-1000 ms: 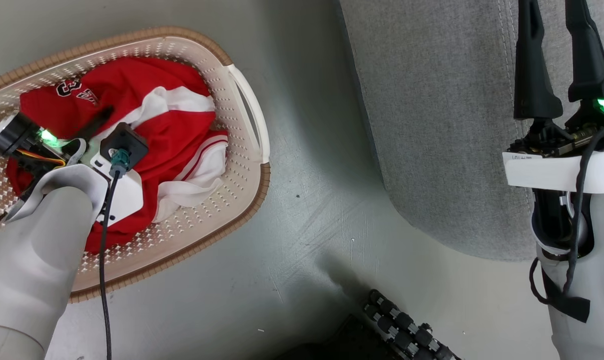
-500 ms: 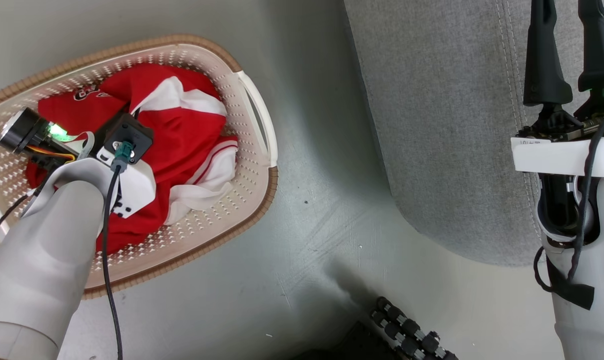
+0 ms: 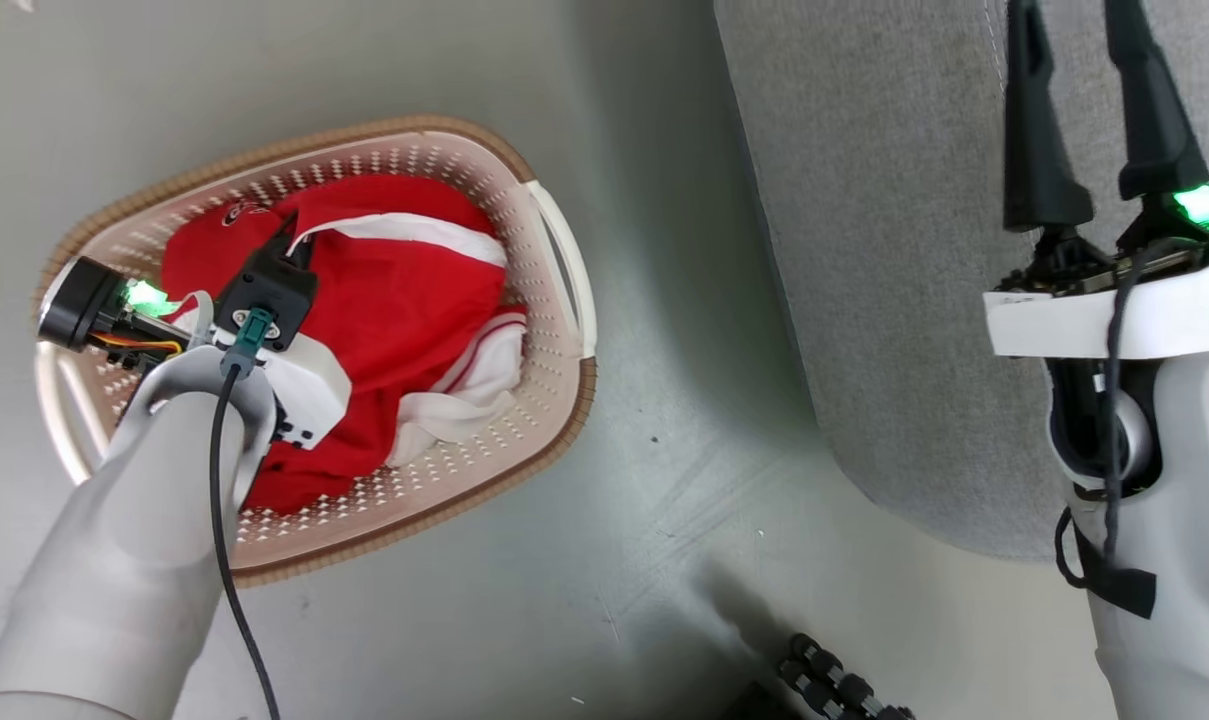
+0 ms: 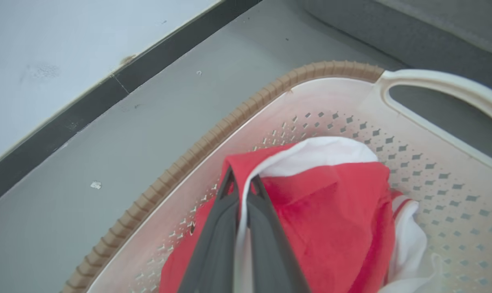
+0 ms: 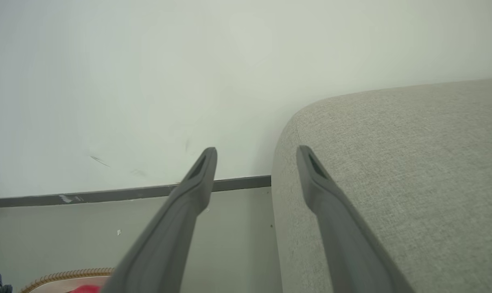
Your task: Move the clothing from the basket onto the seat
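Left gripper (image 4: 240, 185) just clamped onto clothing (image 4: 335, 211) fold, lower centre, inside basket (image 4: 246, 118), so lift-out is enabled; right gripper (image 5: 256, 156) held apart

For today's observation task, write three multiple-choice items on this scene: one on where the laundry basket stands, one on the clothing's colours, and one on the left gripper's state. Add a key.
1. Where does the laundry basket stand?
A. On the floor beside the grey sofa
B. On the sofa
C. On a table

2. What colours is the clothing?
A. Blue and yellow
B. Red and white
C. Green and black

3. What is the left gripper doing?
A. Hanging open above the basket
B. Gripping the basket's handle
C. Shut on the clothing

Key:
1 A: floor surrounds the basket, and the sofa lies apart from it.
2 B: the fabric is red with white trim.
3 C: the left wrist view shows both fingers pinching a fold.
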### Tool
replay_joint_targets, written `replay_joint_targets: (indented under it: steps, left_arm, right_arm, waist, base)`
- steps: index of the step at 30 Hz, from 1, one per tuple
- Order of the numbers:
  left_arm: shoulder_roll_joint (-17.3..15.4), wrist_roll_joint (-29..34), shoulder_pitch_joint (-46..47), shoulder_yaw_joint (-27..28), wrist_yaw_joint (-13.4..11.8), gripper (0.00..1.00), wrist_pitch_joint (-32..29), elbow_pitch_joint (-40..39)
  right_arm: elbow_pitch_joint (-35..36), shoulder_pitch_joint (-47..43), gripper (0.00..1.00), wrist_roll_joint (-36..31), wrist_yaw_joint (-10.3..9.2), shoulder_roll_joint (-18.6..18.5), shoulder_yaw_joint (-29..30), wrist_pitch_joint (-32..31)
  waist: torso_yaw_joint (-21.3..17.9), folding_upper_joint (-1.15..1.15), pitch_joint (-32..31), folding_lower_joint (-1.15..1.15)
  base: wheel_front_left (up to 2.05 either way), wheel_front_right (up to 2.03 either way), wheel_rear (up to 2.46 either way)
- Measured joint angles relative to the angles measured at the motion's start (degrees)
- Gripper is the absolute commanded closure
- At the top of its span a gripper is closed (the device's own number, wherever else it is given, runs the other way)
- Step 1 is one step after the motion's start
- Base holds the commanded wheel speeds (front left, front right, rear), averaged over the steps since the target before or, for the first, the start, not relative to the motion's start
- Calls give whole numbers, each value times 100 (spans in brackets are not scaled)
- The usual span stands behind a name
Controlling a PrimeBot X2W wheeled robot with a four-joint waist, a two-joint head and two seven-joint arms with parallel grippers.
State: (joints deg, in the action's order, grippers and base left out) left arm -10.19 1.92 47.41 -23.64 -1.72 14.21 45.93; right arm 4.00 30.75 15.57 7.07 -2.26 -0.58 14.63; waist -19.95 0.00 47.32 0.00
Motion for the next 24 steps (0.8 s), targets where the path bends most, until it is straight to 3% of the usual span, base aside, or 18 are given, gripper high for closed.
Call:
replay_joint_targets:
  steps: [12, 24]
  left_arm:
    - [213, -593, -505, 493, -201, 100, 8, -1143]
    - [224, -907, -1002, 703, -183, 100, 20, -2229]
  right_arm:
    - [-344, -31, 0, -476, 0, -13, -257, 0]
    - [-735, -176, 0, -862, 0, -26, -441, 0]
  waist:
    - [387, 0, -607, 0]
    - [808, 0, -1355, 0]
  base:
    - [0, 0, 0]
    - [0, 0, 0]
